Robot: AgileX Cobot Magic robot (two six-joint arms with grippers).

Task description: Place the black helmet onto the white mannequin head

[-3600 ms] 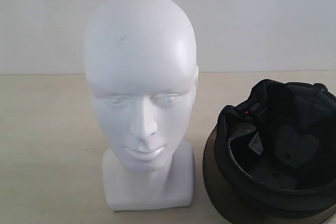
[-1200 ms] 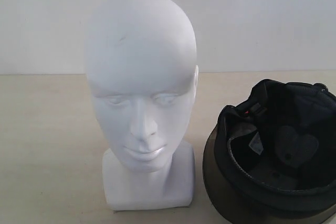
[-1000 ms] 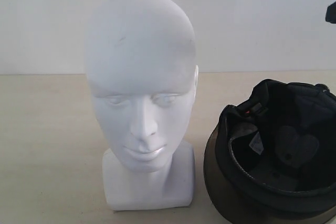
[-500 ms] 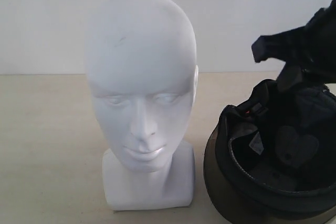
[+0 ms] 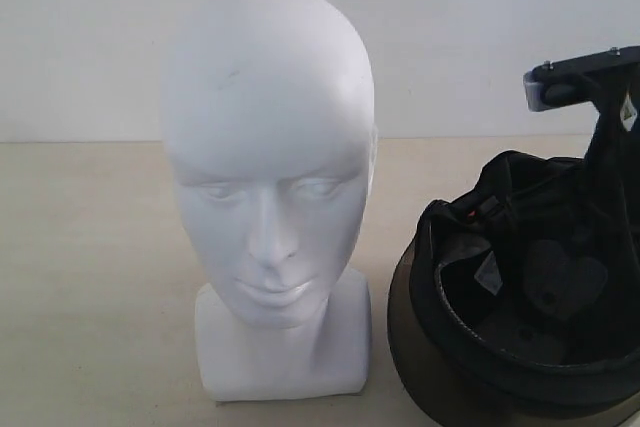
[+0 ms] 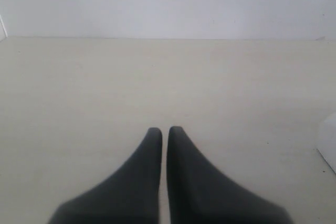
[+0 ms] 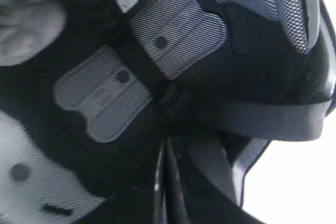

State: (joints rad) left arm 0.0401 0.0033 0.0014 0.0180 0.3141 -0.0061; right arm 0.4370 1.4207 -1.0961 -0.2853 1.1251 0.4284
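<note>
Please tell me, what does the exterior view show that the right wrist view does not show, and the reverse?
Only the exterior view: the white mannequin head, upright on the table, and the brown outside of the helmet. Only the right wrist view: the mesh of the grey pads and a strap. Both: the right gripper and the padded inside of the black helmet.

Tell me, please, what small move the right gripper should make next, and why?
Probably open its jaws. The right gripper is shut inside the black helmet, which lies opening-up on the table beside the white mannequin head, and it seems to hold nothing. It needs open jaws to take hold of the helmet before any lift.
</note>
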